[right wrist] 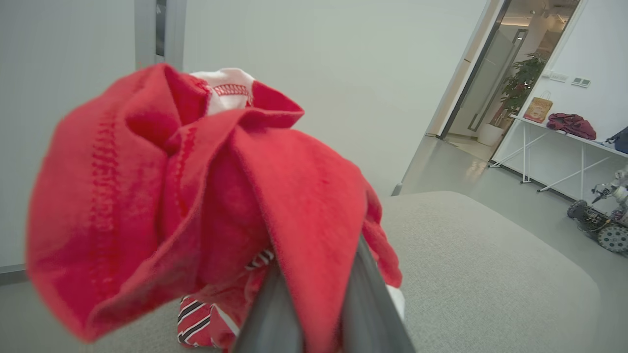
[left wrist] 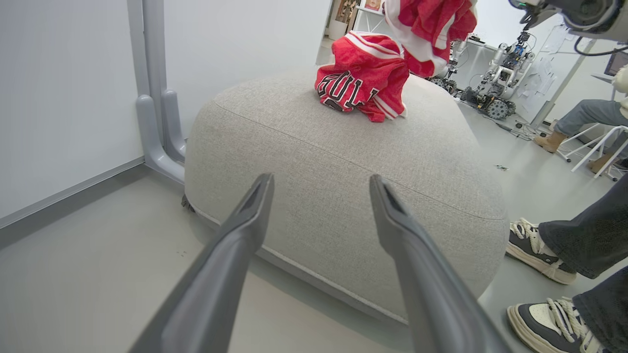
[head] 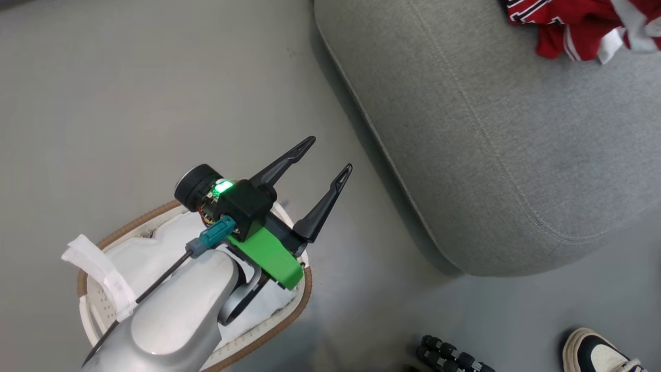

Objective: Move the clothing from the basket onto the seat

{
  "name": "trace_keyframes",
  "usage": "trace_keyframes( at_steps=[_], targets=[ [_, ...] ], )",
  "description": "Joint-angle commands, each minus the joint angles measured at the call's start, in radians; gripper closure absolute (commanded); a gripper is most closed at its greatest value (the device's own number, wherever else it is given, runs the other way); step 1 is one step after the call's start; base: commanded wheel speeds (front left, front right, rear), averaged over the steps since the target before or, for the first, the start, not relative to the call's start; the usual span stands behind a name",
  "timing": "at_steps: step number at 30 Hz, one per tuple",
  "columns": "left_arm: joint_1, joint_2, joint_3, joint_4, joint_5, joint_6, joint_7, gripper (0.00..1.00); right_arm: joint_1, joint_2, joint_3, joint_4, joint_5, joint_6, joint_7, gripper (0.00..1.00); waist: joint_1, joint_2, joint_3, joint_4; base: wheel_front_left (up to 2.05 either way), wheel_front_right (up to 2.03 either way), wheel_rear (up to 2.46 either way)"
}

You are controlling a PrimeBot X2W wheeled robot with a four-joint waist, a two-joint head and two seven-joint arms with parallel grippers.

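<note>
Grey floor. Person's dark-and-cream sneakers on it, dark trousers above. White tabletop by far wall carries maroon cloth. Potted plant near doorway.

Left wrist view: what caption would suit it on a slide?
Open left gripper faces the grey seat, where one red jersey lies while another red garment hangs above it.

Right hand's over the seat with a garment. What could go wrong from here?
1. The red garment drapes over the shut right hand, so it may cling when released instead of dropping onto the seat beside the jersey.
2. A person's shoes stand close beside the seat; turning away could bring the robot near them.
3. The open left hand points past the basket's edge toward the seat; it might bump the seat's side.
</note>
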Motion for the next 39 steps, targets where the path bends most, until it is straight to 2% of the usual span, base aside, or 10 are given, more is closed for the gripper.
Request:
trace_keyframes(
  at_steps=[1, 9, 18, 25, 27, 28, 39],
  targets=[
    [-0.022, 0.012, 0.004, -0.008, 0.005, -0.003, 0.0, 0.0, -0.036, -0.01, -0.034, 0.031, -0.007, -0.001, -0.005, 1.0, -0.0001, -0.0001, 0.072, 0.067, 0.0, 0.0, 0.0],
    [-0.049, 0.045, 0.014, -0.023, 0.007, -0.003, 0.0, 0.0, -0.17, -0.034, -0.169, 0.189, -0.138, -0.001, 0.046, 1.0, -0.0001, -0.0001, 0.176, 0.123, 0.0, 0.0, 0.0],
    [-0.073, 0.057, 0.03, -0.037, 0.007, -0.003, 0.0, 0.0, -0.18, 0.062, -0.326, 0.29, -0.261, -0.001, 0.041, 1.0, -0.0001, -0.0001, 0.251, 0.179, 0.0, 0.0, 0.0],
    [-0.067, 0.058, 0.058, -0.033, 0.005, -0.003, 0.0, 0.0, -0.126, 0.119, -0.402, 0.332, -0.302, -0.001, 0.009, 1.0, -0.0001, -0.0001, 0.252, 0.188, 0.0, 0.0, 0.0],
    [-0.057, 0.053, 0.067, -0.03, 0.003, -0.003, 0.0, 0.0, -0.1, 0.134, -0.423, 0.324, -0.299, -0.001, 0.002, 0.46, -0.0001, -0.0001, 0.241, 0.186, 0.0, 0.0, 0.0],
    [-0.05, 0.049, 0.073, -0.027, 0.002, -0.003, 0.0, 0.0, -0.087, 0.143, -0.423, 0.316, -0.292, -0.001, -0.001, 0.0, -0.0001, -0.0001, 0.233, 0.186, 0.0, 0.0, 0.0],
    [0.018, 0.019, 0.17, 0.026, 0.014, -0.003, 0.0, 0.0, 0.131, 0.188, -0.375, 0.102, -0.19, -0.001, -0.004, 0.0, -0.0001, -0.0001, 0.116, 0.198, 0.0, 0.0, 0.0]
  ],
)
